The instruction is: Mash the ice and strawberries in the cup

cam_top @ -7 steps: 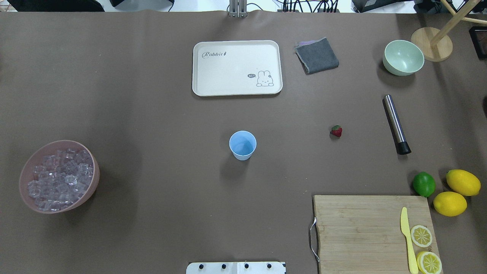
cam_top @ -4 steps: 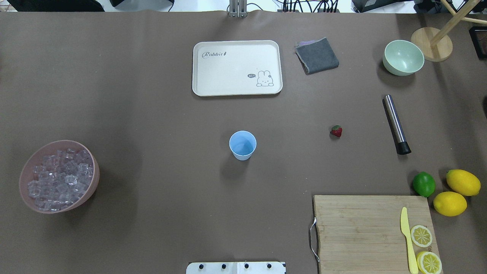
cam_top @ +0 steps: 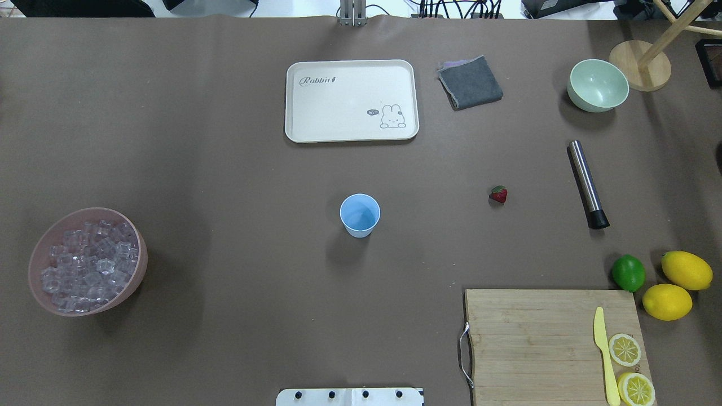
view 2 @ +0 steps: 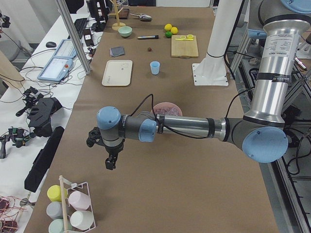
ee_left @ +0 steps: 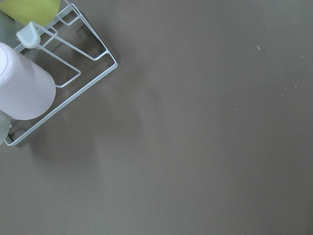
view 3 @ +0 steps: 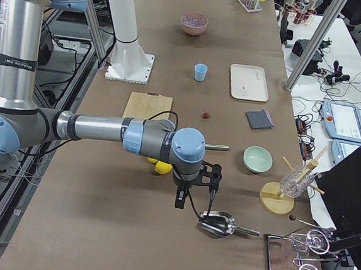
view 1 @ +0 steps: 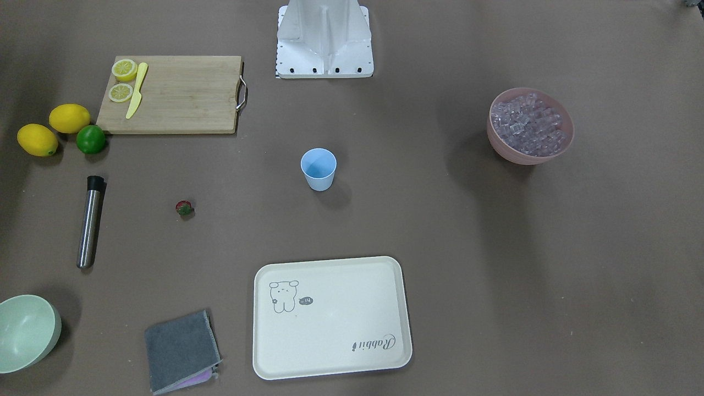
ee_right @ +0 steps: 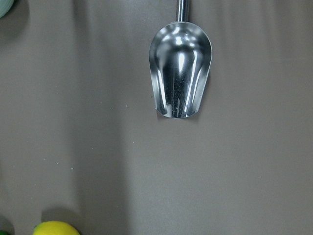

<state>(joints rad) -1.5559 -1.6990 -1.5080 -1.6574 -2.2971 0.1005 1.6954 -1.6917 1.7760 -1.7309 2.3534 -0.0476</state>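
The light-blue cup (cam_top: 360,214) stands upright and empty at the table's middle. The strawberry (cam_top: 498,194) lies on the table to its right. The ice (cam_top: 87,265) fills a pink bowl (cam_top: 37,252) at the near left. Neither gripper shows in the overhead or front views. My left gripper (view 2: 111,162) hangs over bare table beyond the pink bowl, near a cup rack (ee_left: 58,73). My right gripper (view 3: 180,201) hangs beyond the lemons, high over the table near a steel scoop (ee_right: 181,68). I cannot tell whether either gripper is open or shut.
A steel muddler (cam_top: 586,183) lies right of the strawberry. A cream tray (cam_top: 351,100), grey cloth (cam_top: 470,82) and pale green bowl (cam_top: 598,84) sit at the far side. A cutting board (cam_top: 541,344) with a knife and lemon slices, a lime (cam_top: 628,272) and two lemons (cam_top: 677,285) are near right.
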